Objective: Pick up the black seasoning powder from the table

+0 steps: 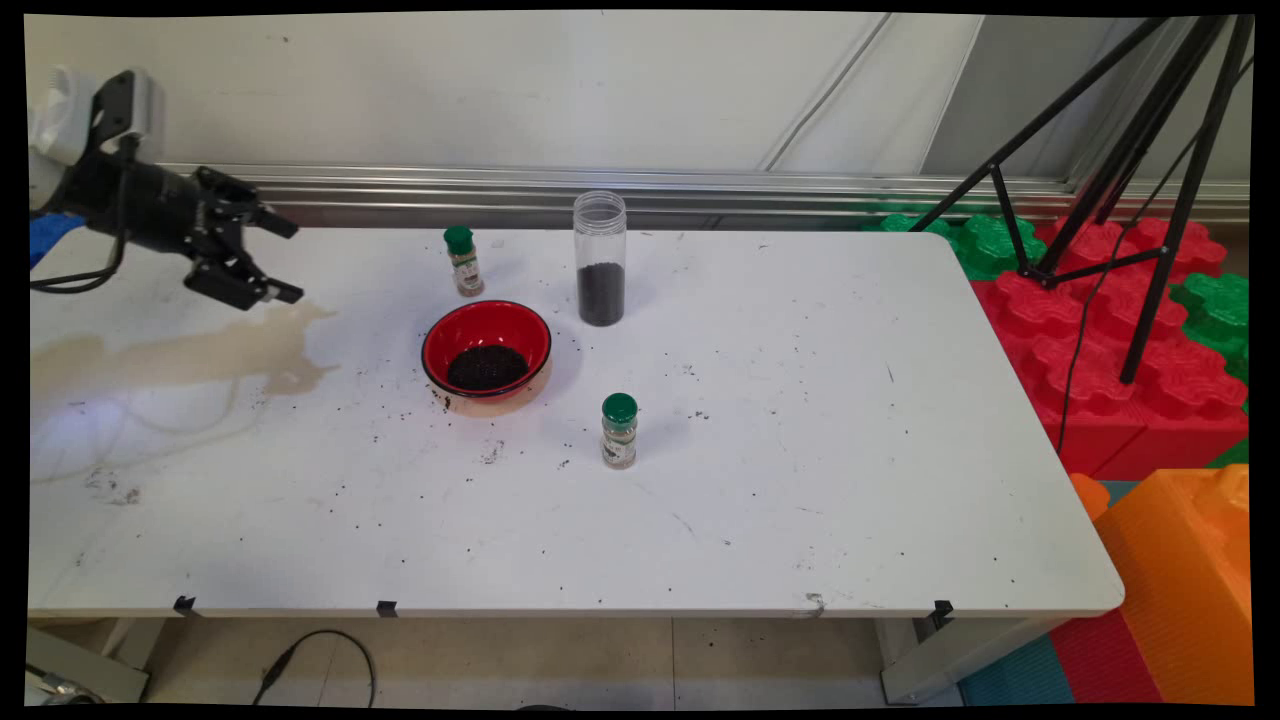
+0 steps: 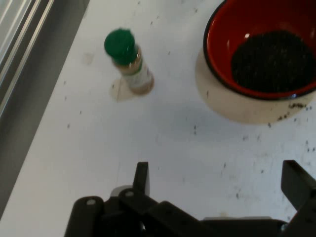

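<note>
The gripper [image 1: 282,259] hangs above the far left part of the white table [image 1: 800,480], its two black fingers [image 1: 275,222] spread wide apart with nothing between them; it is released and holds nothing. In the hand view the gripper [image 2: 219,180] shows the same, with one finger rising at the lower middle and the other at the lower right edge, bare tabletop [image 2: 163,148] in the gap. Below and beside the gripper a pale brown stain [image 1: 200,350] spreads over the table. The nearest thing to the gripper is a small spice jar [image 1: 464,260] with a green cap, standing upright near the far edge of the table; in the hand view this jar [image 2: 128,61] appears well ahead of the fingers, apart from them. Just beside it toward the near side sits a red bowl [image 1: 486,330] with a black rim, holding a heap of dark grains [image 1: 486,368]; the hand view shows the bowl [image 2: 232,29] at its upper right. To the right of the bowl stands a tall clear plastic jar [image 1: 600,258], open at the top and partly filled with the same dark grains. A second green-capped spice jar [image 1: 619,431] stands upright nearer the front, well apart from the gripper. Dark specks [image 1: 480,455] lie scattered on the table around the bowl. A black tripod [image 1: 1130,180] stands on red and green foam blocks [image 1: 1100,330] beyond the table's right end.
</note>
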Motion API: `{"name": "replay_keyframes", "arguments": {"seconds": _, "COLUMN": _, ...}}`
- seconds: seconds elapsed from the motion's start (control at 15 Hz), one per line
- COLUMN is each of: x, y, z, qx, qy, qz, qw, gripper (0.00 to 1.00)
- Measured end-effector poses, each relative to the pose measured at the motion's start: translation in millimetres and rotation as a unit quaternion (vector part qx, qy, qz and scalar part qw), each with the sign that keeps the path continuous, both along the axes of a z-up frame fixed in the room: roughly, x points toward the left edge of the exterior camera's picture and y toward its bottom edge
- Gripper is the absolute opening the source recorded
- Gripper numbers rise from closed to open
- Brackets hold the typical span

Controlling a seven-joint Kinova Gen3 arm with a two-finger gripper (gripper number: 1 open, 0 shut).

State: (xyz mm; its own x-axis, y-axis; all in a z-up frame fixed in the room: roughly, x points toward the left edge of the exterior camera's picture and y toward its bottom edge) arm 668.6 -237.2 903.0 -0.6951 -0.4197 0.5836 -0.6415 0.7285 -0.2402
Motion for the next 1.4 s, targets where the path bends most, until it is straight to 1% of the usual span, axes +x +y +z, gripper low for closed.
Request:
{"name": "replay_keyframes", "arguments": {"seconds": 0.2, "x": -11.8, "y": -14.0, "z": 2.8, "qx": -0.001, "qy": 0.005, "qz": -0.013, "qw": 0.9999, "gripper": 1.00}}
{"name": "replay_keyframes", "arguments": {"seconds": 0.87, "x": -55.9, "y": -88.1, "z": 9.1, "qx": 0.004, "qy": 0.041, "qz": -0.040, "qw": 0.9983, "gripper": 1.00}}
{"name": "replay_keyframes", "arguments": {"seconds": 1.07, "x": -64.3, "y": -106.1, "z": 8.7, "qx": 0.006, "qy": 0.052, "qz": -0.046, "qw": 0.9975, "gripper": 1.00}}
{"name": "replay_keyframes", "arguments": {"seconds": 1.2, "x": -71.8, "y": -123.6, "z": 7.0, "qx": 0.007, "qy": 0.063, "qz": -0.053, "qw": 0.9966, "gripper": 1.00}}
{"name": "replay_keyframes", "arguments": {"seconds": 1.4, "x": -77.5, "y": -139.7, "z": 1.4, "qx": 0.009, "qy": 0.076, "qz": -0.061, "qw": 0.9952, "gripper": 1.00}}
